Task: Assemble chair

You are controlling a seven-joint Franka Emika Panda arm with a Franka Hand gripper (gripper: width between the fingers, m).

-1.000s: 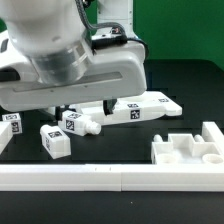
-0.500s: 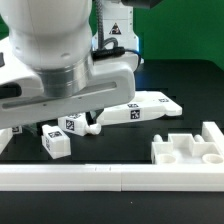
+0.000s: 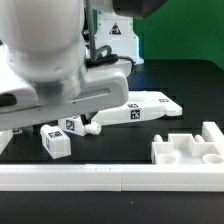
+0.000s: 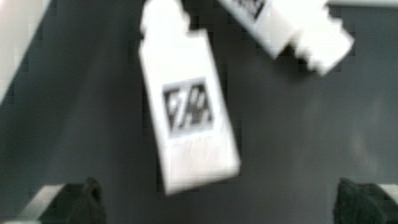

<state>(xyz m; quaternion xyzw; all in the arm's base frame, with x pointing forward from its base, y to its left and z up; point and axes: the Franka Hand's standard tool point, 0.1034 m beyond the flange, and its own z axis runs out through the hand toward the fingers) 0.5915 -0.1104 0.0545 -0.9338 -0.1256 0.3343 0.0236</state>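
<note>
The arm fills the exterior view's left and hides the gripper there. In the wrist view the gripper is released: its 2 fingertips stand well apart, with only the black table between them. A tagged bar lies flat just ahead of that gap and touches neither finger. A 2nd tagged piece lies beyond it, apart.

In the exterior view the chair is in loose parts on the table. A small block sits near, toward the exterior view's left, with a pegged piece just behind it. A long bar runs off to the exterior view's right, and the seat frame is near right. A plain rail lies along the near edge.
</note>
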